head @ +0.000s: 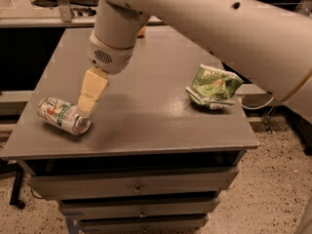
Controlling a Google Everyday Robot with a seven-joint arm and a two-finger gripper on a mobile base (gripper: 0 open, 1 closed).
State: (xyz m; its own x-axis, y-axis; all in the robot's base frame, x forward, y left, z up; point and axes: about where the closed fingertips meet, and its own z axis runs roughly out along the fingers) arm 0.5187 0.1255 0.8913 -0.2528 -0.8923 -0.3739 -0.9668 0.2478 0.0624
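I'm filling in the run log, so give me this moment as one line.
hand: front left of table, at one end of can | can: on its side | green bag: table's right side

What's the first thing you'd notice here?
The big white arm slants down from the upper right, its gripper right by a can lying on its side at the front left of the table. A crumpled green bag sits on the right side.
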